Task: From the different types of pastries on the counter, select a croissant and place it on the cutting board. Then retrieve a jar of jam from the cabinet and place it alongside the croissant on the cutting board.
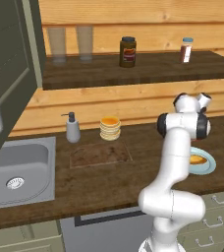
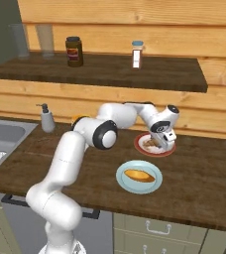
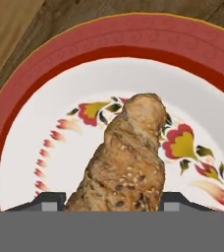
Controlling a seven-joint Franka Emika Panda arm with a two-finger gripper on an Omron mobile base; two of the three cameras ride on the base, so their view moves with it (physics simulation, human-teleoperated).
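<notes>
A brown seeded croissant (image 3: 128, 157) lies on a red-rimmed flowered plate (image 3: 30, 98), which stands on the counter at the right (image 2: 141, 147). My gripper (image 2: 165, 144) hangs low over this plate, open, with one finger tip on each side of the croissant's near end; the croissant still rests on the plate. The cutting board (image 1: 100, 155) lies flat on the counter right of the sink, bare. A dark jam jar (image 1: 127, 51) (image 2: 74, 51) stands on the open cabinet shelf above.
A blue plate (image 2: 122, 181) (image 1: 210, 165) with a golden bread roll sits in front of the red plate. A pancake stack (image 1: 110, 128) and soap dispenser (image 1: 72, 128) stand behind the board. Sink (image 1: 15, 172) at left. A shaker (image 2: 137, 54) and two glasses (image 1: 57, 44) share the shelf.
</notes>
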